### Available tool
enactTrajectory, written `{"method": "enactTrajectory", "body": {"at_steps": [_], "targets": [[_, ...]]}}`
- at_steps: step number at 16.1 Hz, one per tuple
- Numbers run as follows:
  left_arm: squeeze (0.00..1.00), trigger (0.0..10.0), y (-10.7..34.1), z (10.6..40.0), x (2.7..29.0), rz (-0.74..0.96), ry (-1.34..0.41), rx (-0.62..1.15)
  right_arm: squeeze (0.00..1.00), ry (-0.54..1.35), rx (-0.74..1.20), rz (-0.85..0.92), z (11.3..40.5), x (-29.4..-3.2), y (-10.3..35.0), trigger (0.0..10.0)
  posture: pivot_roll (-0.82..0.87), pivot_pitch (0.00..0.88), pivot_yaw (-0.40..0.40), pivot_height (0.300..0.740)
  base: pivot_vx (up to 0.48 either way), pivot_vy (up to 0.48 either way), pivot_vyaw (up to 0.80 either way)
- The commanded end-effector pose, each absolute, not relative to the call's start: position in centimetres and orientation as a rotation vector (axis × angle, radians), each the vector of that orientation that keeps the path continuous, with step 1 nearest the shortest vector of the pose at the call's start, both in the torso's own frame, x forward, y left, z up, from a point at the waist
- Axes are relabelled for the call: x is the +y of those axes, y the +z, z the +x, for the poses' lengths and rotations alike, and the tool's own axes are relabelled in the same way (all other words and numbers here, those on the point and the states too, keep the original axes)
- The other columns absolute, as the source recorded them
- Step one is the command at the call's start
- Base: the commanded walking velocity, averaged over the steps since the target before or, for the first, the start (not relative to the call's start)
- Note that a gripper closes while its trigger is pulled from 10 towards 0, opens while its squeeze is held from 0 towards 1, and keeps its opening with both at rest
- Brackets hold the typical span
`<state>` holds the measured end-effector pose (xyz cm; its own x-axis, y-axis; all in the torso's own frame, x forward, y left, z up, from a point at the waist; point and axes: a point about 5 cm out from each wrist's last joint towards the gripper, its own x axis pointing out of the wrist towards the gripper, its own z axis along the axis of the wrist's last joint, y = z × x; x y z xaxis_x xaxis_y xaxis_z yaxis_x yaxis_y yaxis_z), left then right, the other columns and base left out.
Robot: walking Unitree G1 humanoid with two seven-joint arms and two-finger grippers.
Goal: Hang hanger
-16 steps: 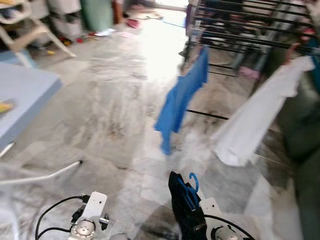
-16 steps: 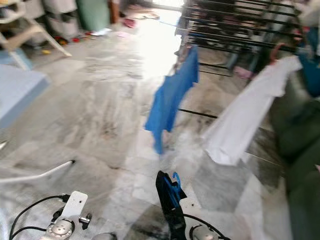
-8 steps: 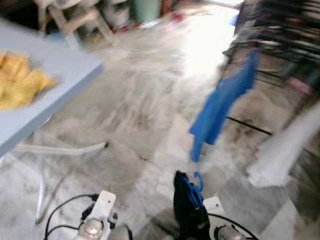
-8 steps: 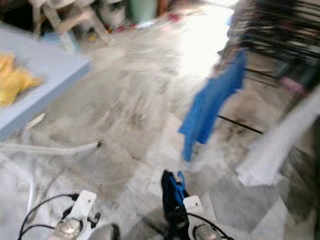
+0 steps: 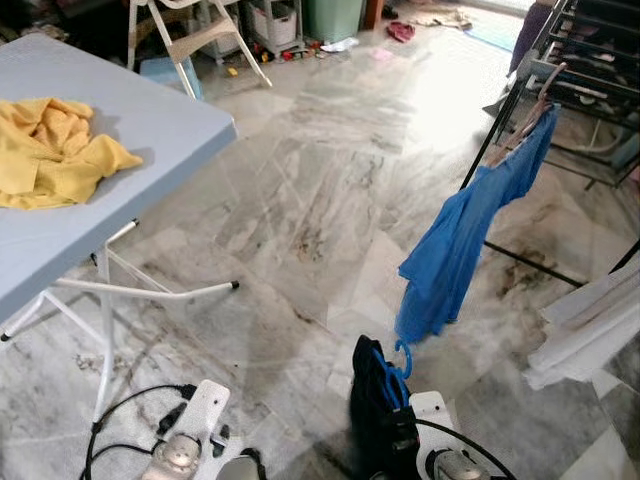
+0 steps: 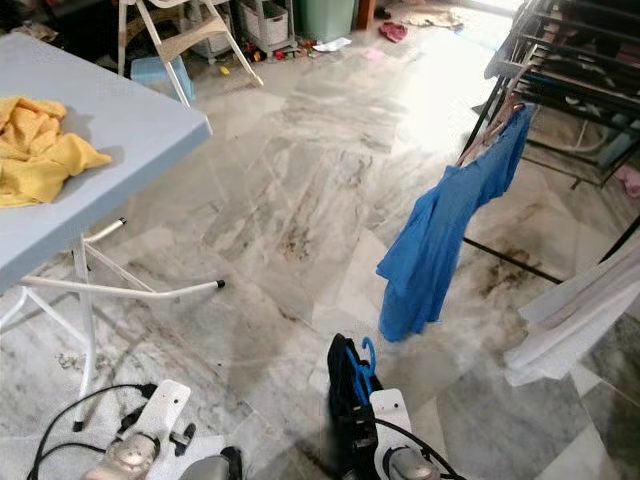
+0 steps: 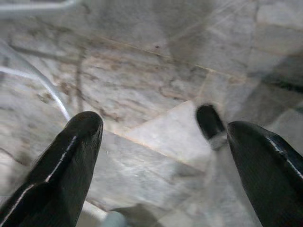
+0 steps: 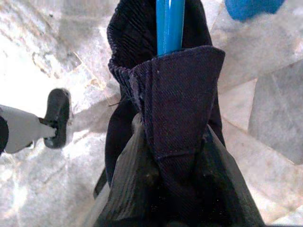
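My right gripper [image 8: 177,189] is shut on a dark navy garment [image 8: 175,94] draped over a blue plastic hanger [image 8: 169,23]. In the eye views the garment [image 5: 375,410] stands low in the middle, with the hanger's blue hook [image 5: 400,358] poking out above it. The black drying rack [image 5: 590,60] stands ahead to the right, well beyond the hook. A blue shirt [image 5: 460,240] hangs from its near rail. My left gripper [image 7: 163,127] is open over bare floor, holding nothing.
A light blue table [image 5: 120,130] with a crumpled yellow cloth [image 5: 50,150] stands at the left on white legs [image 5: 150,292]. White cloth [image 5: 590,320] hangs at the right edge. A white chair [image 5: 200,30] and clutter lie at the back. Marble floor [image 5: 300,200] lies between table and rack.
The whole picture has shifted: the table and yellow cloth have come into view at the left, and the rack now sits further right. My right gripper still holds the garment and hanger.
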<state>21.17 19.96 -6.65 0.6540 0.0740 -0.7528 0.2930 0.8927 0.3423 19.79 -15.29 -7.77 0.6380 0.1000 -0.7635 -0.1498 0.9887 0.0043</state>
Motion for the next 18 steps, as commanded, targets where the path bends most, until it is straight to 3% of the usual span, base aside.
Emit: {"method": "enactTrajectory", "body": {"at_steps": [1,7,18], "targets": [[0.0,10.0,-6.7,21.1,20.1,0.491,-0.155,0.867,0.0,0.12,0.871,-0.009,19.6,-14.6,-7.9,10.0,-0.04,0.13,0.037,0.74,0.0,0.0,0.0],[0.0,10.0,-6.1,22.2,20.1,0.552,-0.213,0.848,0.0,0.047,0.869,0.043,19.5,-15.3,-7.9,10.0,-0.06,0.123,0.071,0.74,0.0,-0.043,0.0],[0.0,10.0,-7.3,20.2,19.3,0.501,-0.186,0.898,0.0,0.147,0.875,-0.078,19.4,-15.7,-7.9,10.0,-0.06,0.152,0.002,0.74,0.0,-0.273,0.6]]}}
